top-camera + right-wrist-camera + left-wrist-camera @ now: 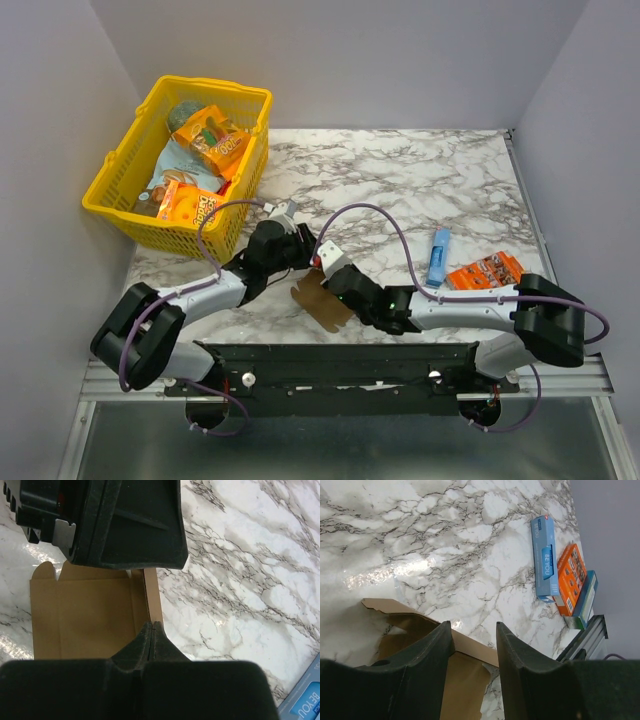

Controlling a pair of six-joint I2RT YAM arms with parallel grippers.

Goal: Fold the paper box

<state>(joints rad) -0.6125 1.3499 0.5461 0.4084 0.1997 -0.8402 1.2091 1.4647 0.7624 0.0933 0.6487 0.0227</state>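
The paper box is a plain brown cardboard piece lying near the table's front edge, between my two arms. In the right wrist view it lies flat to the left, with a narrow flap running along its right side. My right gripper is shut, and the tips pinch that flap's near end; it shows in the top view. My left gripper is open, its jaws on either side of a raised edge of the box. In the top view it sits at the box's far end.
A yellow basket holding several snack packets stands at the back left. A slim blue packet and an orange printed packet lie at the right, near the right arm's elbow. Both also show in the left wrist view, blue and orange.
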